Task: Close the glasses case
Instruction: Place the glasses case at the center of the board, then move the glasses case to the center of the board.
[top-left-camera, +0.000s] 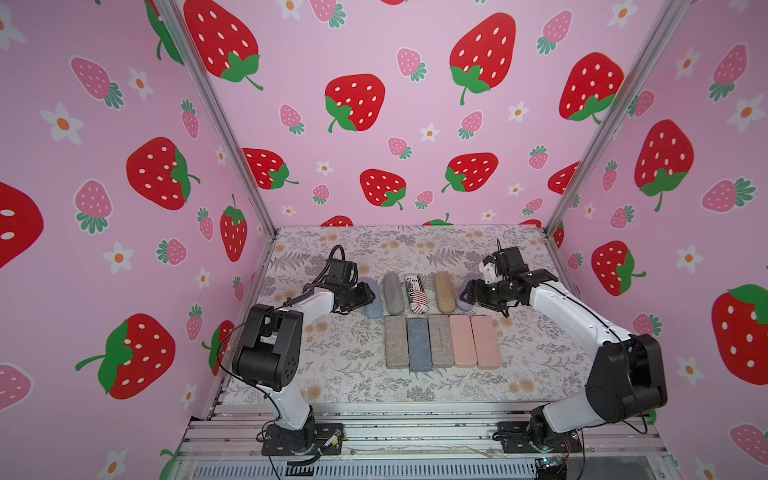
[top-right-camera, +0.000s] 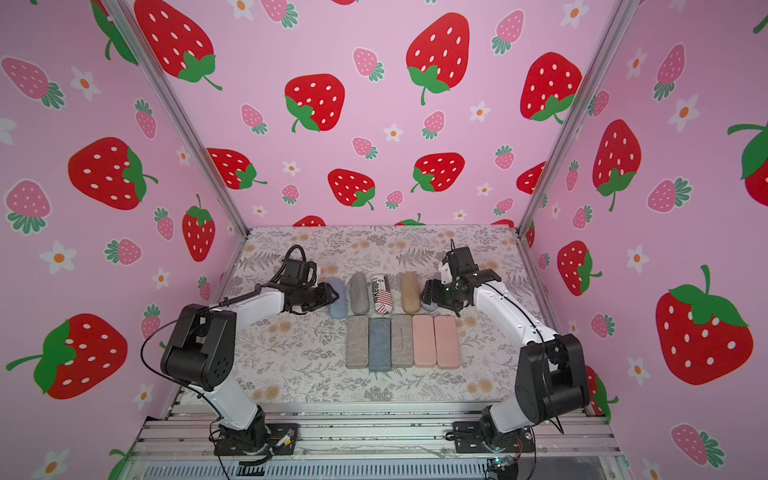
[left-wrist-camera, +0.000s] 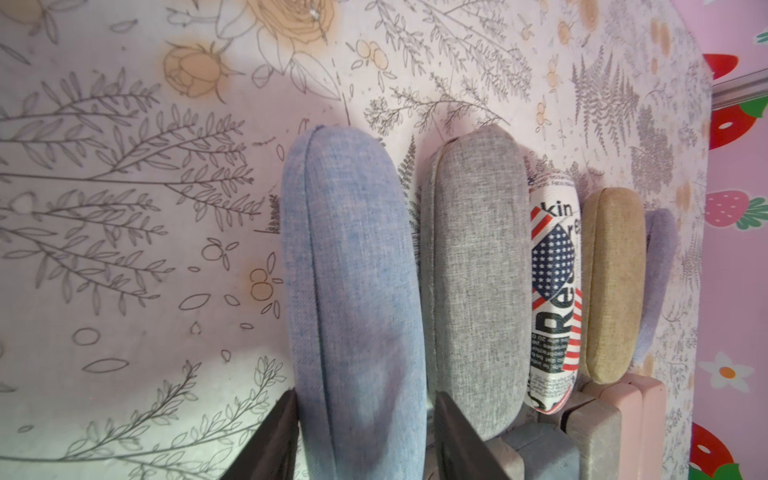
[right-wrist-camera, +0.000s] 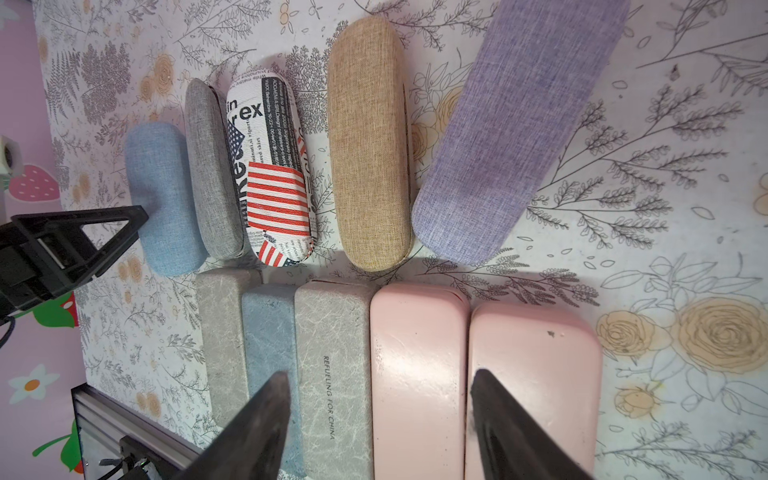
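Left gripper (left-wrist-camera: 365, 395): jaws parted, straddling the light blue case (left-wrist-camera: 353, 257). We cannot tell whether they press it or merely flank it. That case lies flat at the left end of the back row, and its seam looks shut.

Right gripper (right-wrist-camera: 380, 374): spread and empty, hovering above the front row.

We judge the closing all but done. The next move calls for letting go and lifting straight up without dragging the case.

Count: ten cases.
- Back row, five ovals: light blue, grey oval case (right-wrist-camera: 210, 174), flag-print case (right-wrist-camera: 270, 174), tan case (right-wrist-camera: 370, 145), lilac case (right-wrist-camera: 519, 124).
- Front row, five rectangles: two grey marbled cases (right-wrist-camera: 332, 332), one blue marbled case (right-wrist-camera: 270, 332), two pink cases (right-wrist-camera: 415, 353).
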